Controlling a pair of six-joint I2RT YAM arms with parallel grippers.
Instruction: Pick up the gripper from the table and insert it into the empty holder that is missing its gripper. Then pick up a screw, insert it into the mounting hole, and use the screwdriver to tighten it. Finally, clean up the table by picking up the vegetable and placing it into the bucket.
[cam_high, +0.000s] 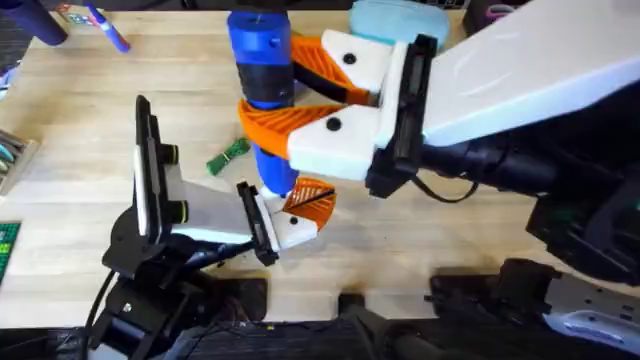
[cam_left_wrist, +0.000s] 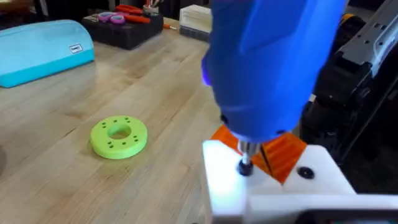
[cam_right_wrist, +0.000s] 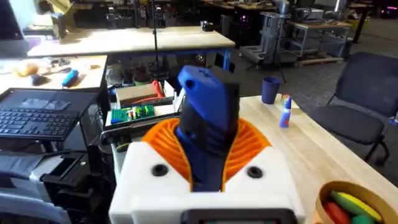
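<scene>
My right gripper (cam_high: 262, 92) is shut on the screwdriver (cam_high: 262, 60), a thick blue cylinder with a black band, and holds it upright. Orange ribbed fingers (cam_right_wrist: 249, 143) clamp both its sides (cam_right_wrist: 208, 134). The screwdriver's metal bit rests on a screw (cam_left_wrist: 244, 167) in the white block of the small gripper (cam_high: 303, 208). That block has an orange triangular finger (cam_left_wrist: 283, 152) and sits at the end of the white holder (cam_high: 210, 215) on the left arm. The green vegetable (cam_high: 230, 155) lies on the table just left of the screwdriver tip. A tan bucket (cam_right_wrist: 339, 190) holds red and yellow-green items.
A green ring (cam_left_wrist: 118, 137) lies on the wood. At the far edge are a light-blue pouch (cam_high: 400, 20) and a blue pen (cam_high: 108, 28). A black tray of tools (cam_left_wrist: 124, 28) stands beyond the ring. The right arm spans the table's right half.
</scene>
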